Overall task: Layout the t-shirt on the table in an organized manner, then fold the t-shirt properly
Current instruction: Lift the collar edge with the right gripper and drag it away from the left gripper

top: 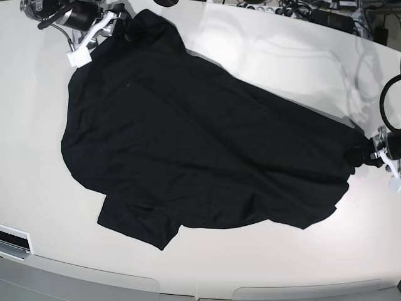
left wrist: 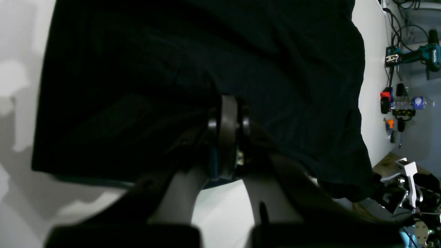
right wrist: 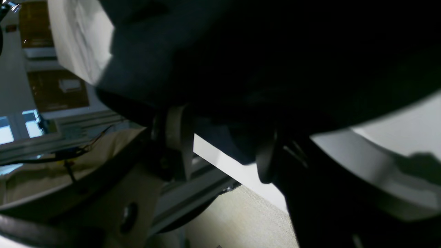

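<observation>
The black t-shirt (top: 188,144) lies spread wide across the white table (top: 250,50), with one sleeve toward the front left. My left gripper (top: 360,153) is at the shirt's right edge. In the left wrist view it (left wrist: 226,110) is shut on a pinch of the t-shirt (left wrist: 206,51). My right gripper (top: 122,28) is at the shirt's far left corner. In the right wrist view it (right wrist: 220,144) stands open, with a fold of the t-shirt (right wrist: 241,51) hanging between the fingers and a gap beside the pale finger (right wrist: 175,134).
Cables and a power strip (top: 301,11) lie along the table's far edge at the right. A white label (top: 12,241) sits at the front left edge. Tools sit on a surface (left wrist: 413,55) beyond the table. The table's edge (right wrist: 220,158) runs just under the right gripper.
</observation>
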Robot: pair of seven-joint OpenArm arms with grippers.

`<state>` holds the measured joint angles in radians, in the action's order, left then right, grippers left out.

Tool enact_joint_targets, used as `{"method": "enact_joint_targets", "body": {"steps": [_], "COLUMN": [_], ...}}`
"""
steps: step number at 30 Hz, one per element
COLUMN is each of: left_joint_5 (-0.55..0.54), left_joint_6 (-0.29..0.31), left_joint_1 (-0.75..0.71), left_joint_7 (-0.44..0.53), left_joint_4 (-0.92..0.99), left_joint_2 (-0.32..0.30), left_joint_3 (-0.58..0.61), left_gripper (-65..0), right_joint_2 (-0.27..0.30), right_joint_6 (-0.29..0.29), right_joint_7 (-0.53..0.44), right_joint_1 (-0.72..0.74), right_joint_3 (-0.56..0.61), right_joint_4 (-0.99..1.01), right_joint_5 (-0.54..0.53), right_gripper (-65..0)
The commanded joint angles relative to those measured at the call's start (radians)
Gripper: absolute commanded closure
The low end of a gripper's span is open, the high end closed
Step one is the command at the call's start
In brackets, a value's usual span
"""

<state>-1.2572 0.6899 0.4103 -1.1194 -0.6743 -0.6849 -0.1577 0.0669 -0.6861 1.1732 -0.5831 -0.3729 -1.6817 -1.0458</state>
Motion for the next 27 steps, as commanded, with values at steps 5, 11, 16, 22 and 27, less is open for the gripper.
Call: {"method": "enact_joint_targets", "body": {"steps": [5,11,16,22,27], "left_joint_5": [-0.028,-0.028,-0.028,-0.027,-0.028], "left_joint_6": [0.008,0.008,0.008,0.008,0.008], "left_joint_1": [0.022,0.022,0.022,0.022,0.022], "left_joint_7": [0.011,0.011,0.010,0.008,-0.005], "left_joint_4": [-0.013,-0.013,-0.013,-0.013,-0.013], "left_joint_2": [-0.024,-0.024,-0.025,-0.025,-0.025], "left_joint_3": [-0.009,-0.009,-0.009,-0.009,-0.009], "left_gripper": [0.0,0.0,0.0,0.0,0.0], "right_joint_2": [0.007,0.008,0.037,0.066,0.066], "right_joint_6": [-0.012,-0.012,-0.012,-0.012,-0.012], "right_joint_7": [-0.011,-0.010,0.023,0.176,0.175], "right_joint_1": [0.004,0.016,0.035,0.020,-0.008], "right_joint_3": [0.064,0.085,0.084,0.013,-0.098], "right_joint_4": [-0.011,-0.011,-0.047,-0.299,-0.491], "right_joint_5": [0.008,0.050,0.020,-0.114,-0.112], "right_gripper": [-30.5,-15.0,0.0,0.0,0.0]}}
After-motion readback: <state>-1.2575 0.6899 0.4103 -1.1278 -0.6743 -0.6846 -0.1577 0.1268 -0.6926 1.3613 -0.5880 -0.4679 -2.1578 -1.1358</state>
